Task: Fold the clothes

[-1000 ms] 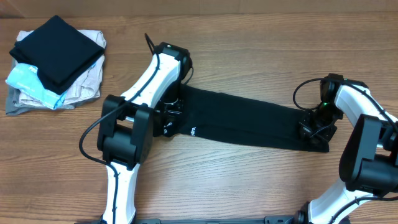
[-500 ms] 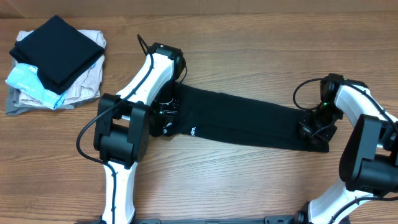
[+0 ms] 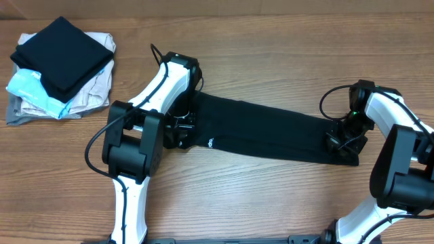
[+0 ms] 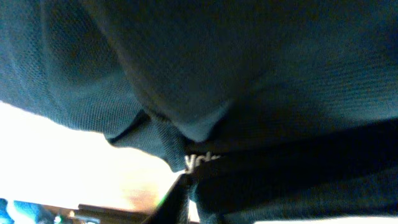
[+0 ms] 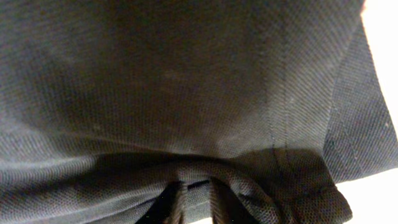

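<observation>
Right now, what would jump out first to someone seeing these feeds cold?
A long black shirt lies stretched across the middle of the table, the left claw and right claw pinching its two ends. At the far left corner sits a stack of folded garments, a black one on top.

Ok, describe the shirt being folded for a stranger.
Start at the wooden table, between the left arm and right arm. The black shirt lies there as a long band; the other black garment sits folded square on the corner pile.
</observation>
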Tool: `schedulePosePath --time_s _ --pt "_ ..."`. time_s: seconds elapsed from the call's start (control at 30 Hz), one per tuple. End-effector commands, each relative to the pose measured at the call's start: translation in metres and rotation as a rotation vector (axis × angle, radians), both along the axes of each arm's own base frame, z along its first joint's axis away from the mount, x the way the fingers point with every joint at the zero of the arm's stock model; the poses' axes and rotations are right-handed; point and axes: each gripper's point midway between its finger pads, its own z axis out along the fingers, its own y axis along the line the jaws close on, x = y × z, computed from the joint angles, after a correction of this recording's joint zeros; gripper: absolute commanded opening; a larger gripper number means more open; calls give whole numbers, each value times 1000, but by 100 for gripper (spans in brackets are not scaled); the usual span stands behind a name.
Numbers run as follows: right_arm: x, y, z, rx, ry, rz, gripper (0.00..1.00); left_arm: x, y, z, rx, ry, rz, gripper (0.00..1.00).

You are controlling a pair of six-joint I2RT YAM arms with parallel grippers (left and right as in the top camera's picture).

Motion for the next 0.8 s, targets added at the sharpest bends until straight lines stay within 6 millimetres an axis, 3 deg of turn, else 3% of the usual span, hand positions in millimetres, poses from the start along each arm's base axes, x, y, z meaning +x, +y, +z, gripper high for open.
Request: schedulePosePath --time_s 0.0,0.1,0.37,0.77 --pt "0 -1 2 -12 -7 -1 11 0 13 3 38 -4 -9 4" --pt "0 -1 2 -12 -7 -1 4 7 22 6 45 -26 20 4" --pt "0 -1 2 -13 -7 -1 4 22 39 10 31 -63 88 4" --pt "0 -1 2 -12 -7 -1 4 31 41 6 15 -98 106 12"
